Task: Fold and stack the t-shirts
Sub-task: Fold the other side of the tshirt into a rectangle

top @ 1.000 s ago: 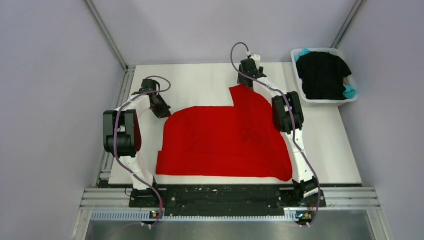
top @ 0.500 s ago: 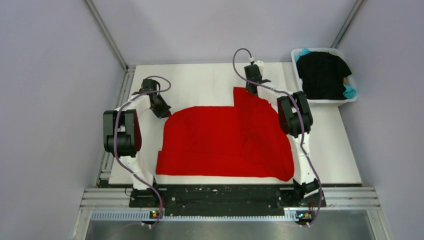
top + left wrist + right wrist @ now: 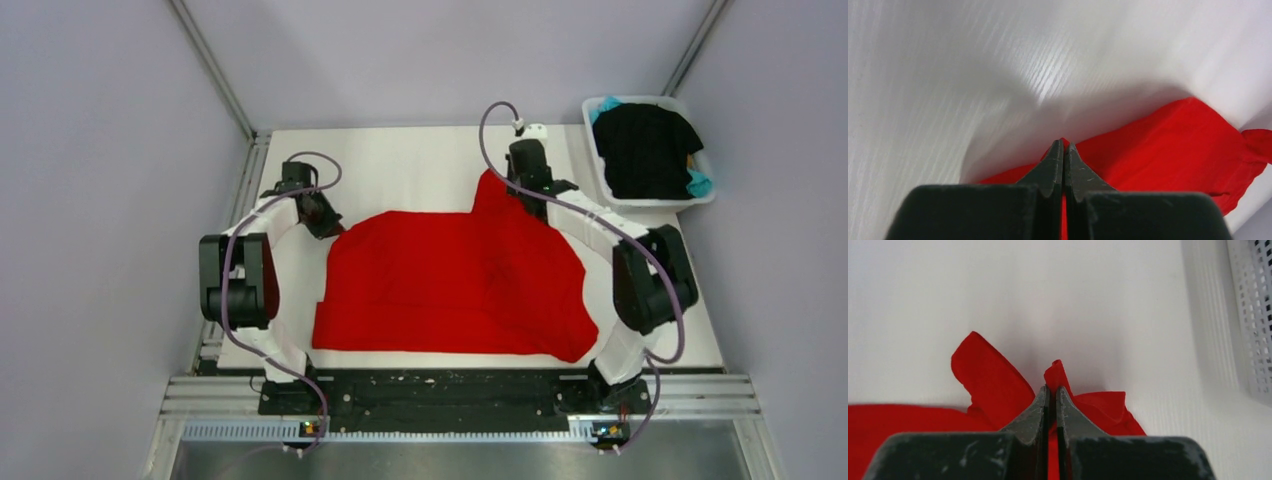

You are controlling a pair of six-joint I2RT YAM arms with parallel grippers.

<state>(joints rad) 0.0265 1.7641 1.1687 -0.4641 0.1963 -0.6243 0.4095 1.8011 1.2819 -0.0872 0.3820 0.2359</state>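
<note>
Since left gripper (image 3: 1064, 145) and right gripper (image 3: 1052, 389) clamp red t-shirt (image 3: 450, 280) by thin edges (shallow bites), either could slip.

Red t-shirt (image 3: 450, 285) lies spread, far corners lifted; black t-shirt (image 3: 645, 150) crumpled atop what seems a teal t-shirt (image 3: 700, 185).

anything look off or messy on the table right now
Nothing spilled or damaged. The red t-shirt has its far right corner bunched into a peak in the right end effector. The black t-shirt sits heaped in the tub.
</note>
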